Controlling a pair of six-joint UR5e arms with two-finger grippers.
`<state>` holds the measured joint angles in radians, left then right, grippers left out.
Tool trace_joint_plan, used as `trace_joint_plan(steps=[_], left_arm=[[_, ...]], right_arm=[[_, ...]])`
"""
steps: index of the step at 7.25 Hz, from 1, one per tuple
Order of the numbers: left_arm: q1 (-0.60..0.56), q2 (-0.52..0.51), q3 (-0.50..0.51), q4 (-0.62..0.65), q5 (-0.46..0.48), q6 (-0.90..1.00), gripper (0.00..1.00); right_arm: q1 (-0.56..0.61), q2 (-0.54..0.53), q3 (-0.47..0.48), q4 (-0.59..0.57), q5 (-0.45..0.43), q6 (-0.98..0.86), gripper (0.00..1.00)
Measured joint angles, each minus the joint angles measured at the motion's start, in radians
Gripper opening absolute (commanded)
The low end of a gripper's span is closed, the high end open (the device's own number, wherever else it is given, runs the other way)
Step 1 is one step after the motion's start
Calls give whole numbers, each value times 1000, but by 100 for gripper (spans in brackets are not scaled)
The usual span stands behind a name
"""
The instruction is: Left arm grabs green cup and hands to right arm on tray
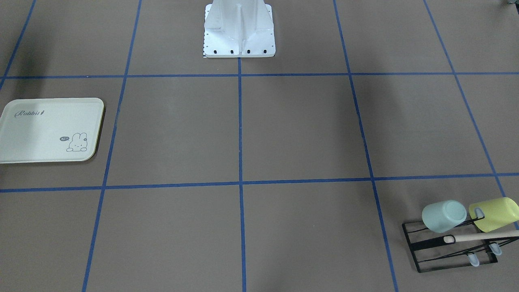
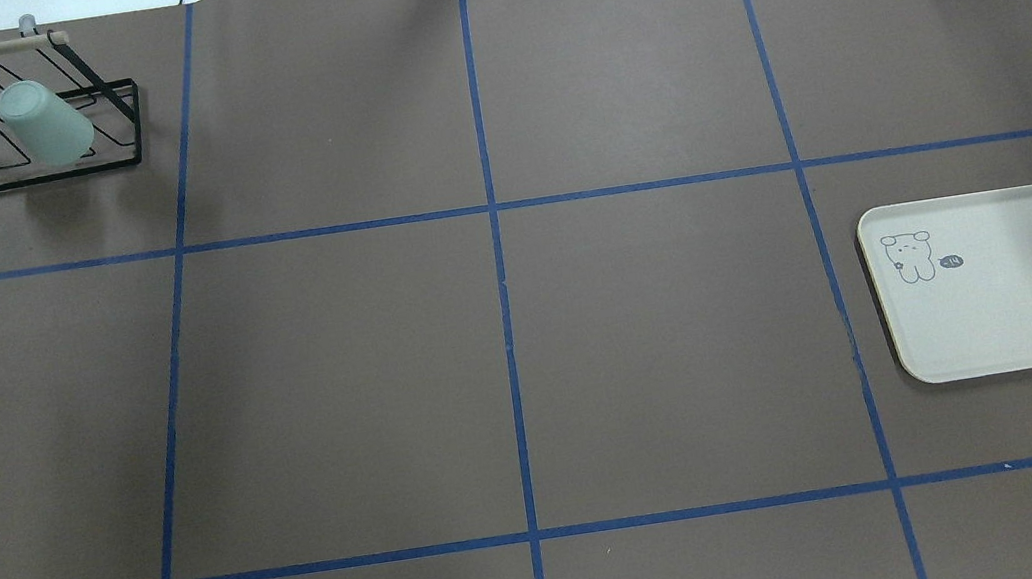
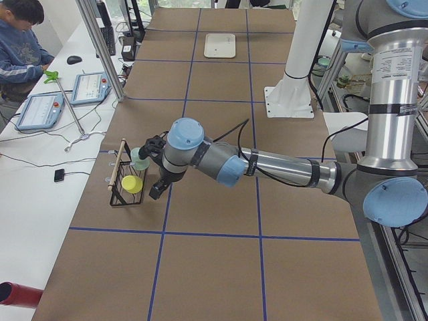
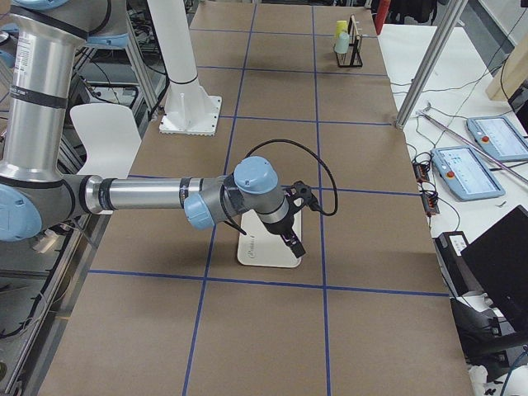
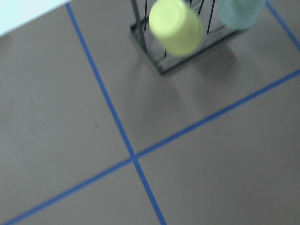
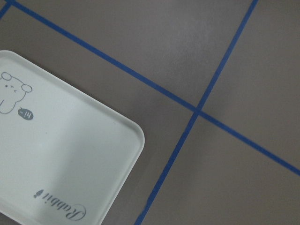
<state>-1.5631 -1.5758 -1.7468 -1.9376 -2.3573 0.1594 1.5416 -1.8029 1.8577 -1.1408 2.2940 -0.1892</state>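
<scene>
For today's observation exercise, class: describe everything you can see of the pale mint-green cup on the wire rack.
The green cup is a small, plain, pale mint tumbler, seemingly plastic, slightly tapered, without handle. It hangs tilted, mouth down, on a prong of the black wire rack, its round base raised away from the robot. The yellow-green cup hangs beside it, apart.

L wrist: green cup (image 5: 239, 11) blurry, cut by edge.
</scene>
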Motion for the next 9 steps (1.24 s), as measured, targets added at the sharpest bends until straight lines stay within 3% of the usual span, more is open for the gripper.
trace_joint_plan(steps=[3,6,9], left_arm=[[1,-38,65,-85,-1,-19,100],[113,-124,91,-137,3,-306,100],[223,-289,181,-130,15,-545,100]], right_arm=[[-1,9,-19,50,17,71,100],[-31,79,-15,68,85,299,99],[-154,174,-14,66,81,582,100]])
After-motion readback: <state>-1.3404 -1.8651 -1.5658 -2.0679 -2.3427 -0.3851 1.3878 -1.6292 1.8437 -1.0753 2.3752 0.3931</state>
